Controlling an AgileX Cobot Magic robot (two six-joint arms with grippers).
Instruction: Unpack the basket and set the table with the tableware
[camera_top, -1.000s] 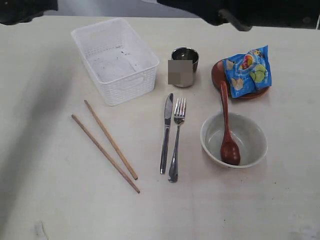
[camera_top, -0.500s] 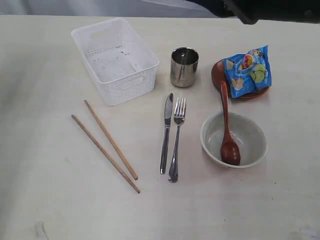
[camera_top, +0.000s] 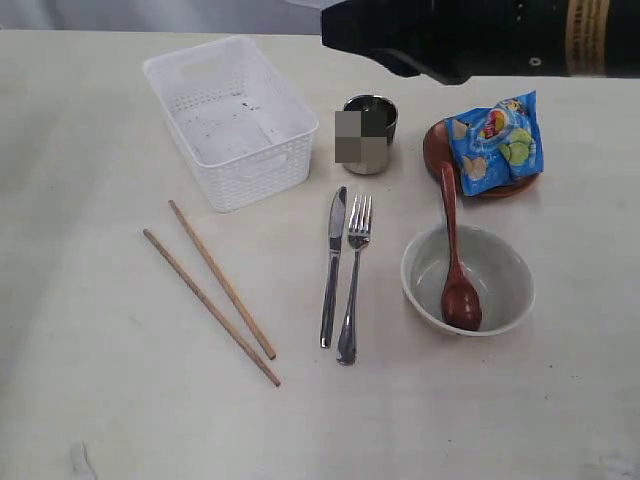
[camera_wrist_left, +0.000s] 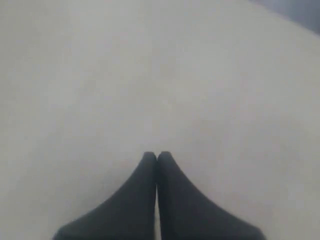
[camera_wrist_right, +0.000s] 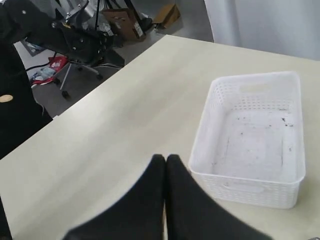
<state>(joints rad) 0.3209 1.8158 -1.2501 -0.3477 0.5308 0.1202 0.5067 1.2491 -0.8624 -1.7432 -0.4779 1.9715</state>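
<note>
Basket was empty, and the tableware was all out on the table. Taking the knife and fork as centre, the basket sat at eleven o'clock, the steel cup at twelve and the chopsticks at nine. The bowl was at three with the spoon resting in it. At one o'clock was the plate, with a blue chip bag lying on it.

The left gripper hung over bare tabletop, fingers pressed together, holding nothing. The right gripper was the same, tips closed and empty, high above the table near the steel cup.

By the look of it the unpacking was done and the left gripper had still to reach for the basket. To pull away cleanly, the right arm, dark above the cup, wanted to rise first and then swing out. That way it would clip neither the cup nor the basket rim. Keeping the fingers closed made snagging the lattice less likely.
</note>
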